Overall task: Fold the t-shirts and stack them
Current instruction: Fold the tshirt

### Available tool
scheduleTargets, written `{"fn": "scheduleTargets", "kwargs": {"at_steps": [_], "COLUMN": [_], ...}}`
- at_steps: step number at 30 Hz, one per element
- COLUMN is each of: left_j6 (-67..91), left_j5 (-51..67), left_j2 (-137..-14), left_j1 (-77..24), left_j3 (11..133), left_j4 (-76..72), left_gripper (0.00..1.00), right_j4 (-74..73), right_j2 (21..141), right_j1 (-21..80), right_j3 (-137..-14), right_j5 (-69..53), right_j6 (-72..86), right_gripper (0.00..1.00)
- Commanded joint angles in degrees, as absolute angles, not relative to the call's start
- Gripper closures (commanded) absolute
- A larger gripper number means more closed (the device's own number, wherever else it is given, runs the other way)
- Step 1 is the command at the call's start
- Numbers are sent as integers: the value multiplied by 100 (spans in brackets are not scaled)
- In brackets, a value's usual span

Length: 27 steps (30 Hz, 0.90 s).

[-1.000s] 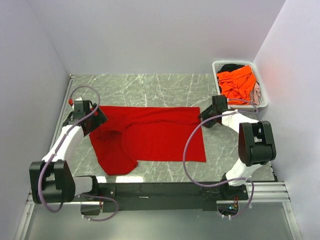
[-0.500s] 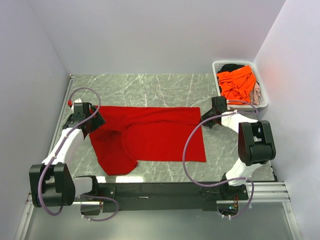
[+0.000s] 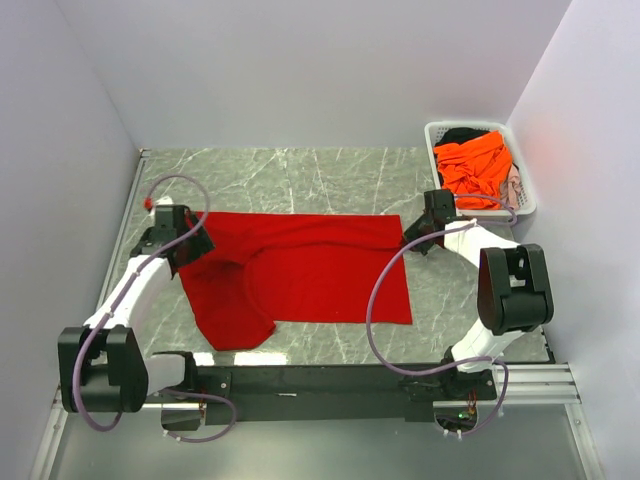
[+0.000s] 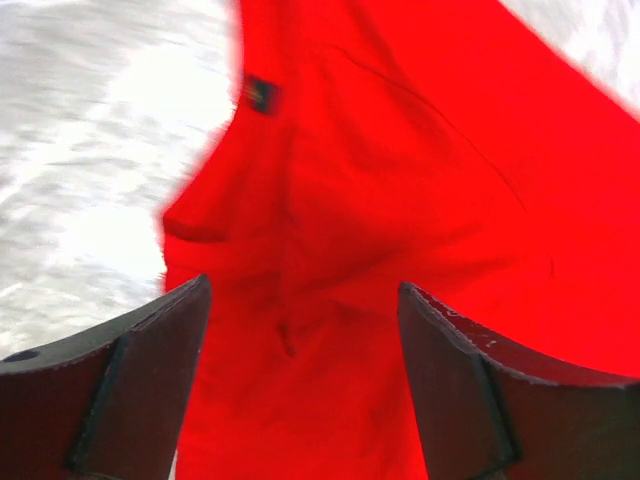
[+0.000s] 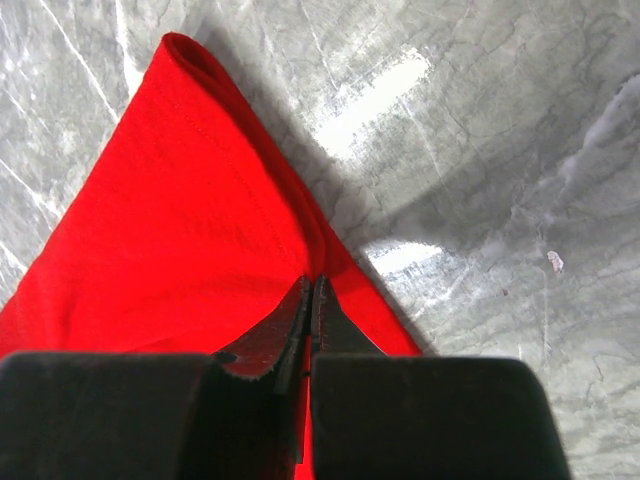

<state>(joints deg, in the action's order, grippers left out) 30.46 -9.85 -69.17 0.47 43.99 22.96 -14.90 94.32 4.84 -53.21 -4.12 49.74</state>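
The bright red cloth t-shirt (image 3: 320, 275), limp and light, lies spread on the grey marble table (image 3: 300, 170). The left gripper (image 4: 300, 300) gapes above its collar end. The right gripper (image 5: 310, 300) pinches the hem near a far corner, a sensible hold.

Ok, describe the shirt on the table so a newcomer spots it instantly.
On the grey marble table, near its middle, lies the red t-shirt, spread flat. It is the only shirt laid out; the orange shirt sits bunched in the white basket.
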Motion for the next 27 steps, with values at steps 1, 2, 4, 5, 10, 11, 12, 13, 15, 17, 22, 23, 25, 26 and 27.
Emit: {"fn": "scheduleTargets", "kwargs": {"at_steps": [1, 2, 4, 5, 10, 11, 12, 13, 15, 17, 22, 23, 25, 26, 27], "left_j6": [2716, 2690, 2611, 2584, 2312, 2277, 2207, 2180, 2119, 2101, 2048, 2004, 1978, 1943, 1916], "left_j5": [-1098, -1203, -1614, -1791, -2774, -2899, -3066, -3207, -3585, -3796, -3885, -3885, -3990, -4034, -4086], "left_j2": [-7048, -7092, -7285, -7364, -8127, -8269, -8410, -8681, -8963, -9333, -9895, -9957, -10115, -10177, -10213], "left_j1": [-648, -850, -1457, -1633, -2600, -2715, -2986, -3101, -3417, -3576, -3656, -3665, -3665, -3665, -3665], "left_j3": [4675, 4745, 4974, 5044, 5545, 5642, 5825, 5914, 6151, 6344, 6548, 6574, 6609, 6644, 6653], "left_j4": [2336, 2390, 2522, 2636, 2909, 2961, 3040, 3076, 3129, 3155, 3112, 3085, 3085, 3085, 3059], "left_gripper": [19, 19, 19, 19, 30, 33, 35, 38, 45, 48, 55, 55, 56, 56, 57], "right_j4": [-1564, -1573, -1574, -1573, -1556, -1547, -1538, -1521, -1503, -1494, -1494, -1494, -1485, -1477, -1459], "right_j2": [9518, 9545, 9571, 9571, 9589, 9598, 9598, 9606, 9633, 9650, 9659, 9659, 9677, 9677, 9685], "right_j1": [448, 448, 448, 457, 457, 448, 448, 457, 457, 448, 457, 448, 448, 457, 457], "right_j3": [-5572, -5590, -5625, -5616, -5660, -5669, -5660, -5651, -5660, -5660, -5687, -5695, -5695, -5695, -5687], "right_j5": [-351, -369, -378, -378, -404, -413, -422, -439, -457, -483, -492, -492, -501, -492, -510], "right_j6": [4799, 4773, 4755, 4755, 4720, 4720, 4711, 4720, 4737, 4729, 4720, 4720, 4720, 4720, 4728], "right_gripper": [100, 100, 100, 100, 100, 100, 100, 100, 100, 100, 100, 100, 100, 100, 100]}}
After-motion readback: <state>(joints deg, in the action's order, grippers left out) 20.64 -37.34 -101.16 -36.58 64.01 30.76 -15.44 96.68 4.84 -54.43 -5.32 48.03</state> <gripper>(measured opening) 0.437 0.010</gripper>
